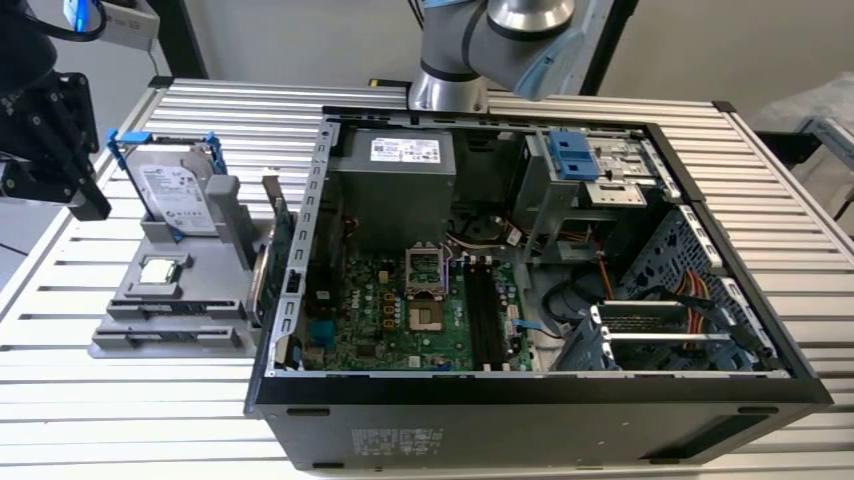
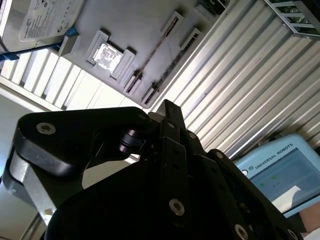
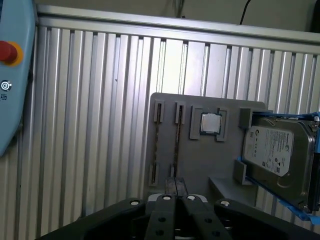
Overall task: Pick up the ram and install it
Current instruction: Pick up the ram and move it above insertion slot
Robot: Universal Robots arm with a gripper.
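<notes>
Two thin ram sticks stand on edge in slots of a grey holder. In the second wrist view they show as narrow dark strips. My gripper hangs above the near end of that holder, clear of the sticks. Its fingers are pressed together, shut on nothing. In the exterior view the gripper is at the far left, over the holder. The open computer case holds the green motherboard, with long black slots.
The holder also carries a processor chip and a hard drive in a blue frame. A green expansion card stands by the case's left wall. A teach pendant lies on the ribbed metal table.
</notes>
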